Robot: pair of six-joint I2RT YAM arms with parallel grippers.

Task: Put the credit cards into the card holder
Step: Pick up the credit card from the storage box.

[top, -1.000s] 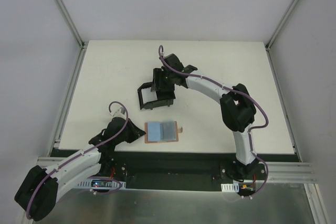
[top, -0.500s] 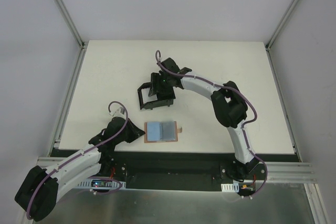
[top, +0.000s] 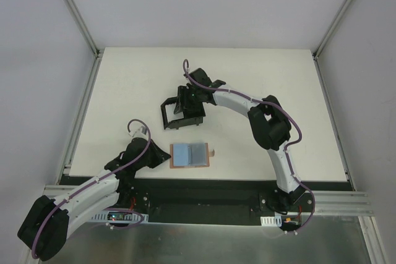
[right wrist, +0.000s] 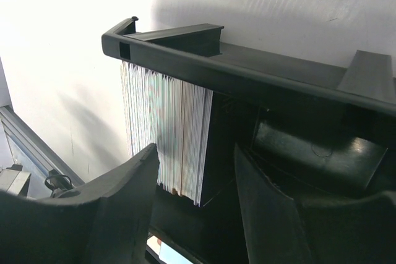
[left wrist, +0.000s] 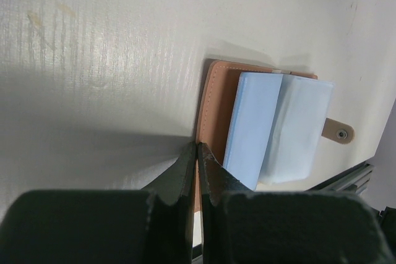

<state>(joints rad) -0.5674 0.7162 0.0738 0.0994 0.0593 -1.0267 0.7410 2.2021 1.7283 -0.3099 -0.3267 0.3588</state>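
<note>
Standing by the bench, I see the credit cards packed on edge as a tight stack inside the black box, towards the middle of the surface. The right gripper is spread, one finger on either side of the stack's near corner. Whether a pad touches a card I cannot tell.

The cards look thin, stiff, light and slick. Packed face to face like that, they will likely cling together or fan out, so I would pinch one outer card by its exposed short edge and draw it out along its own plane.

The card holder lies open and flat just in front of the arms, well apart from the box, with light blue sleeves or cards over its tan leather and its snap tab at the right side. It looks soft and light, and liable to slide. The left gripper is pressed together, its tips at the holder's near edge, apparently pinning it.

The bench is white, faintly ribbed and slightly glossy, so it should give little grip. Pale panels and aluminium rails wall in the space.
</note>
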